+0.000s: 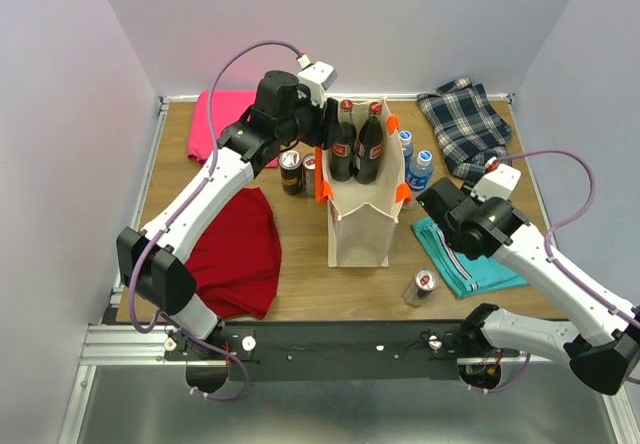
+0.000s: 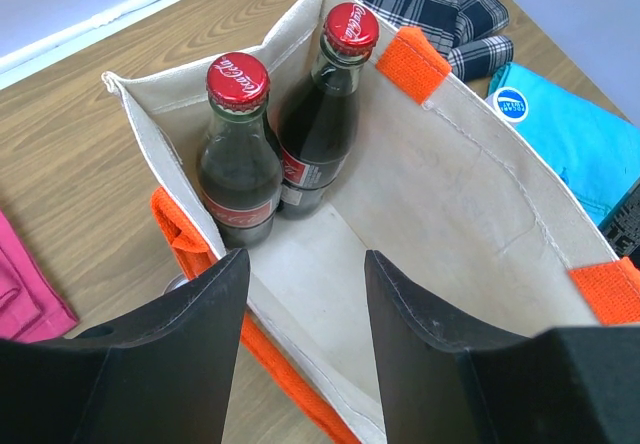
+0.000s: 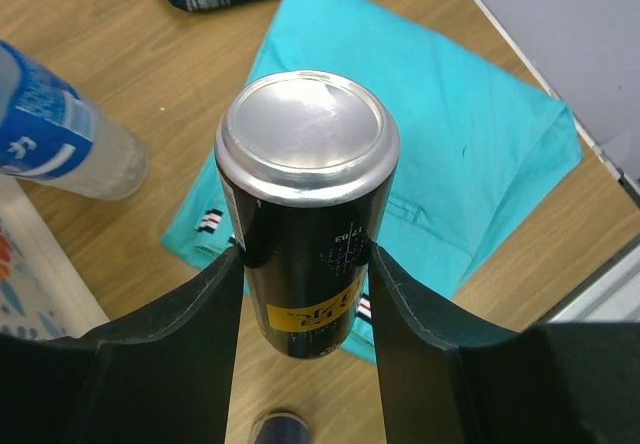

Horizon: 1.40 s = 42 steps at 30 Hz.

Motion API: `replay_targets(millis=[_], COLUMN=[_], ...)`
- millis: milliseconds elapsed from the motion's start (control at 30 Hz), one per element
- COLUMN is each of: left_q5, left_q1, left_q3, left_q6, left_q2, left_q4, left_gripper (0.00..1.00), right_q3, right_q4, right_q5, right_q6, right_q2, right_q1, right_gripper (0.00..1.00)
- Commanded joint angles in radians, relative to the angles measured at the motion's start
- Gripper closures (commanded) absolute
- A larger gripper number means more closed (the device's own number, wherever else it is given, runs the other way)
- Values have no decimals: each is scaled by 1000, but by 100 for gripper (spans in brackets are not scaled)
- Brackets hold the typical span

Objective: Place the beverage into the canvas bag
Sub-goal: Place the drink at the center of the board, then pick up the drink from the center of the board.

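— Two cola bottles (image 1: 343,149) are shown from above, upright at the far end of the open canvas bag (image 1: 358,234) at mid-table. What is placed around it?
— Two cans (image 1: 291,172) are seen just left of the bag and two water bottles (image 1: 420,171) just right of it; folded cloths (image 1: 240,254) are spread near the table's edges.
— What is recorded by the left wrist camera?
— The left gripper (image 2: 305,304) is seen over the bag's mouth, beside an orange strap (image 2: 178,229). Its fingers are parted, and nothing is enclosed between them.
— And by the right wrist camera?
— The right gripper (image 3: 305,259) is seen clamped on a black can (image 3: 308,164), whose silver end is turned toward the lens. The can is held outside the bag, over a teal cloth (image 3: 470,134).
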<state>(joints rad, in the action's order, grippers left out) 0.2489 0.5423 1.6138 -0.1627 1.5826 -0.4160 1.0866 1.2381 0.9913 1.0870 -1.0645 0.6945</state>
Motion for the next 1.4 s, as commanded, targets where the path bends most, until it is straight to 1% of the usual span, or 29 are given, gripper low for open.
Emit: replay_targets(millis=[0,200,500,700,800,833,900,933,1033,1067,1133,1167,1233,1267,1367], left_q5=[21,21,12,0,1,1,3,3,-7,-17,-25,-31,-34,-34,-33], left_q1=[-4,-5,-4,-4,-4,-4,-4,-4,-4,-5,-4,-4,-4,-4,-5], left_q3=[12,-3,-29,-51,-58,-60,-64,-65,-68,-71,-91,-97,-114,-124,-167], left_q6=[22,23,29,42,43,42,37,31,19,15,14,11,11,12,12], left_q2=[-7,-19,-50,-76,-81,-84,-84,-87,-93,-98,-110,-113,-124,-130,-156], left_q4=[-20,-15,-17,-26,-26,-26,-27,-26,-35,-33,-30,-36,-43,-40,-24], left_gripper=[41,41,41,41,41,41,41,40,37,37,35,35,35,35,34], right_q3=[-59,-131,-151,-143,-139,-140,-146,-151,-165,-169,-189,-195,-217,-229,-272], right_q4=[29,11,-32,36,93,99,116,121,149,149,149,149,149,149,141], right_q5=[15,-22,-101,-147,-206,-232,-253,-272,-295,-299,-307,-307,-313,-315,-321], right_q6=[171,224,255,327,390,404,413,422,441,441,450,455,485,497,540], right_q2=[32,11,-81,-60,-54,-52,-52,-55,-61,-61,-61,-63,-60,-54,-29], right_q1=[-3,-1,-1,-3,-1,-1,-1,-1,-1,-1,-1,-1,-1,-1,-1], right_gripper=[99,99,99,99,82,72,66,57,54,49,44,38,34,30,25])
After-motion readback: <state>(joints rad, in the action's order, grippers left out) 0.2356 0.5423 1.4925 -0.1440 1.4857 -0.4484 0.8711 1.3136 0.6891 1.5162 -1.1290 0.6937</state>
